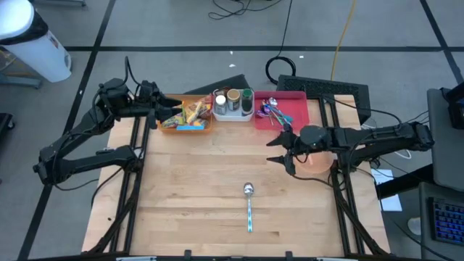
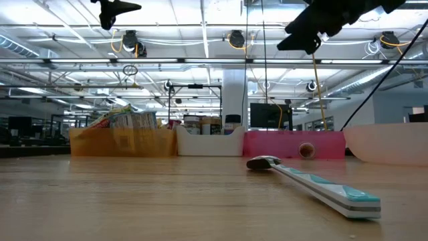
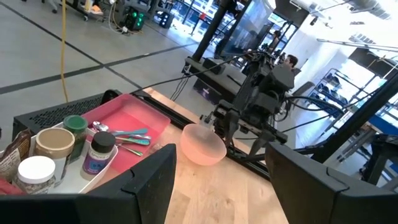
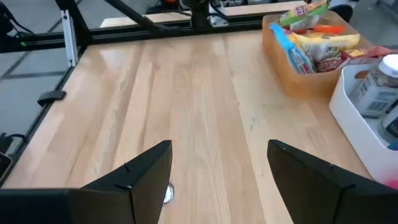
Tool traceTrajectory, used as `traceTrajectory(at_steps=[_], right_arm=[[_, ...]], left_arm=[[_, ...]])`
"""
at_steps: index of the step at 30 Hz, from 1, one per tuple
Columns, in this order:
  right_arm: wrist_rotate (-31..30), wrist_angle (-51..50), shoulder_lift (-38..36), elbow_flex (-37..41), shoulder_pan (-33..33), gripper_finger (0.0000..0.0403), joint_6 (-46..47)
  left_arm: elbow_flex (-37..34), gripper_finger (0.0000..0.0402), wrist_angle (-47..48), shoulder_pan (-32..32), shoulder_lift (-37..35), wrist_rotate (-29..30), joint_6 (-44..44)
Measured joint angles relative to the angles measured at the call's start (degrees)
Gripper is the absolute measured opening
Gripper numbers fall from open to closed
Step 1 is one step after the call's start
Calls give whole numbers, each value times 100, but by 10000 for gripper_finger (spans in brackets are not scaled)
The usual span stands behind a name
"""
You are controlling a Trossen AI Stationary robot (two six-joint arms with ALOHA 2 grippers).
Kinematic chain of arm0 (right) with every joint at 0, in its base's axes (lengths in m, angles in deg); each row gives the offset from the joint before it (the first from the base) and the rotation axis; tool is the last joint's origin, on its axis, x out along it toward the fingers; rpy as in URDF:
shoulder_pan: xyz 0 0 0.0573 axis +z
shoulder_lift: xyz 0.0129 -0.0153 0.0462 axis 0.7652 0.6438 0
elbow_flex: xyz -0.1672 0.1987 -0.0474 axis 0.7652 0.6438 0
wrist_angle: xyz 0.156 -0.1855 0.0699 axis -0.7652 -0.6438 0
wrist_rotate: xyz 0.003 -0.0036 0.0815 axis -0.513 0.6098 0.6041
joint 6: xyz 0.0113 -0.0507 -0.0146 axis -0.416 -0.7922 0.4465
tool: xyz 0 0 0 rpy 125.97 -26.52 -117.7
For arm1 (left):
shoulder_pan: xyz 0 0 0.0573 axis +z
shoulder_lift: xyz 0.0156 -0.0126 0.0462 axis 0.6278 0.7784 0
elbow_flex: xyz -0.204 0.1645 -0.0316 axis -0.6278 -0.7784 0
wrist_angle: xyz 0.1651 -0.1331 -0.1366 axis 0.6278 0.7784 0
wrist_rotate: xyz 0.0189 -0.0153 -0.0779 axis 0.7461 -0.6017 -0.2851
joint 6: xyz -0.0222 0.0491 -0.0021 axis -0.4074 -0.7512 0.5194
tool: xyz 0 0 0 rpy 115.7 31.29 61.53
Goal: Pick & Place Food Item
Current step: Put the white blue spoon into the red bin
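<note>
Landmark: the white bin (image 1: 233, 110) of jars, middle one in a row of three containers along the table's (image 1: 196, 188) far edge.
Food items: packaged snacks stand packed in the orange bin (image 1: 186, 119), which touches the white bin on the left arm's side; none has been lifted out.
Left gripper (image 1: 174, 106): hangs in the air above the orange bin, at the end away from the white bin, fingers spread apart with nothing between them; its wrist view looks between both fingers (image 3: 149, 180) to bare wood.
Right gripper (image 1: 279, 150): hovers over bare table on the near side of the white bin and toward the right arm's side, fingers parted and empty; the wrist view shows only wood between them.
Red tray (image 1: 299, 112): touches the white bin on the right arm's side and holds a few coloured spoons (image 1: 272, 110).
Pink bowl (image 3: 202, 144): sits on the table under the right arm's wrist, farther from the white bin than the red tray.
Loose spoon (image 1: 249, 206): lies flat on the table well apart from the white bin, toward the near edge, metal bowl end facing the bins, white and teal handle pointing away.
</note>
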Motion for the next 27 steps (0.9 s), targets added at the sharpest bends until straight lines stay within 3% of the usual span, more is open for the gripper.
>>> traceTrajectory(at_steps=[14, 21, 24, 27], right_arm=[[38, 1054, 521, -9, 0, 256, 619], [20, 1418, 574, -9, 2, 256, 1209], [31, 1474, 574, -90, 10, 256, 1474], [30, 1101, 635, -424, 86, 256, 1453]], left_arm=[[2, 251, -31, -1, 0, 31, 53], [2, 251, -930, -2, 27, 410, 1306], [4, 251, -1431, -8, 71, 676, 1371], [4, 251, -1783, -177, 197, 321, 1518]])
